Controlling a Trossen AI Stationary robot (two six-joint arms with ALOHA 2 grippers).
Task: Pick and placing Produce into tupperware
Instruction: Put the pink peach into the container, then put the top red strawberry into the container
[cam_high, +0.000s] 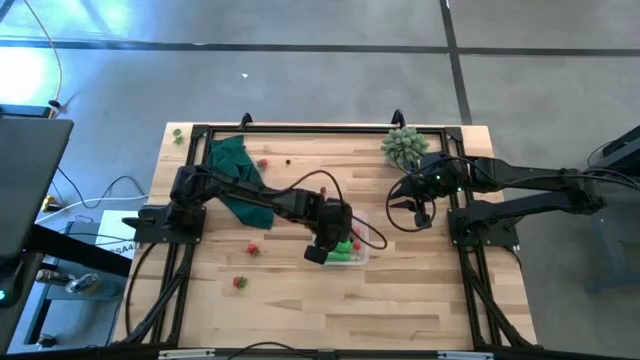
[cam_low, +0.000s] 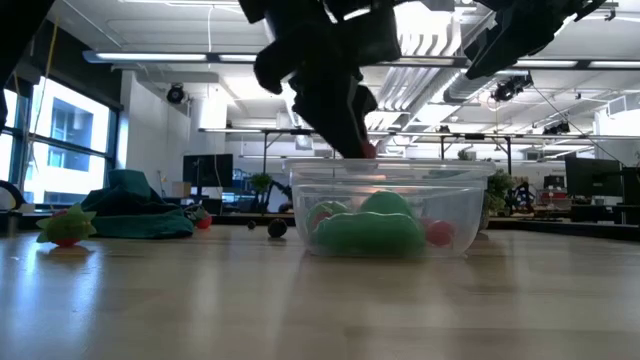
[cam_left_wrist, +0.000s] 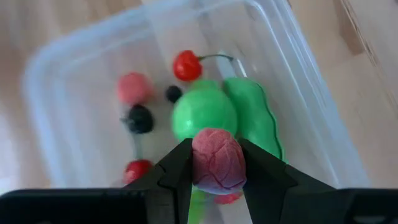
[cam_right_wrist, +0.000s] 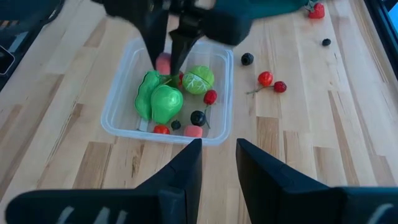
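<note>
1. The left claw (cam_left_wrist: 216, 165) hangs over the tub (cam_right_wrist: 124, 93) mid-bench, pinching a pink berry (cam_left_wrist: 217, 160).
2. The right claw (cam_right_wrist: 217, 158) waits at the far right, fingers parted, holding nothing.

the left pincer (cam_left_wrist: 216, 171) clamps a pink wrinkled berry-like piece (cam_left_wrist: 217, 160) above the clear plastic rectangular tupperware (cam_left_wrist: 74, 68) holding green and red produce (cam_left_wrist: 204, 114).

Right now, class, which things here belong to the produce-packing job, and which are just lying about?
Part of the job:
- tupperware
- pink berry held in the left end effector
- produce inside it
- loose cherries on the table

Just lying about:
- dark green cloth
- spiky plant
- idle right end effector, open
</note>
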